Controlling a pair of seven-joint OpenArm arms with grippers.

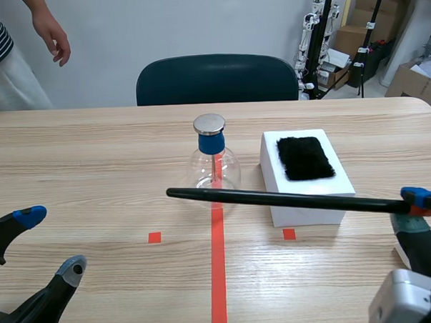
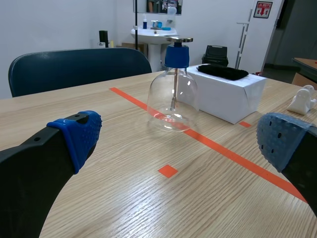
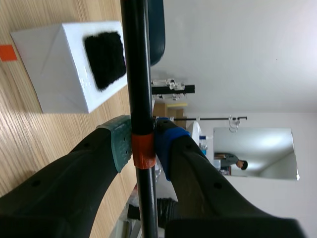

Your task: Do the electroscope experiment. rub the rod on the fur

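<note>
Rod (image 1: 274, 198): pinched at its orange band by right gripper (image 3: 142, 144); long axis crosswise to the table; tip near electroscope flask (image 1: 216, 165).
Fur (image 1: 305, 157): atop white box (image 1: 303, 209); we place it just beyond the rod, away from the robot; right arm nearer.
Left gripper (image 1: 51, 241): spread, holding nothing.

No legible text anywhere; small red wall sign (image 2: 263, 9) too blurred

We record thick black fingers (image 2: 29, 173) on the left gripper (image 2: 181, 141), tipped with a bright blue pad (image 2: 79, 134) and a blue-grey pad (image 2: 282, 141), both dotted. The right gripper (image 3: 142, 144) carries a grey-green pad (image 3: 118, 143) and a blue pad (image 3: 168, 146). We note a light grey housing (image 1: 404, 296) behind it.
</note>
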